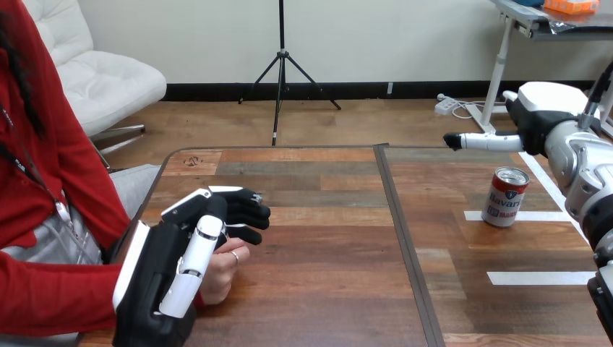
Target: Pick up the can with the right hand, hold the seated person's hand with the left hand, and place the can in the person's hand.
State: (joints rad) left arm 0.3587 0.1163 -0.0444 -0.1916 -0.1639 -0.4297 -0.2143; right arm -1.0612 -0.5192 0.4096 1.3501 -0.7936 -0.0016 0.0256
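Nearest, at the desk's (329, 289) left edge, the robot's left hand (163, 278) is over the person's hand (225, 271). Its dark fingers (246, 211) bend down on the far side and its thumb crosses the near side. The risk I judge here is that the person's hand looks loosely curled and mostly covered. That leaves no open palm to take a can, so a can brought over could land on knuckles or on the robot's own fingers and roll off. Most of the person's palm and fingers are hidden beneath the robot's hand, so whether it is clasped round them, and how firmly, cannot be judged.

Farther off, on the right half of the desk, the can (505, 196) stands upright and unheld, its base at a strip of white tape (538, 215). Whether its top is opened is too small to tell.

Beyond and above it the right hand (541, 124) hovers clear of the can, spread, with one digit pointing straight left. A descent from there could clip the rim and tip the can before any grip closes. Its other fingers are hidden behind the wrist, and the forearm is cut by the view's edge.
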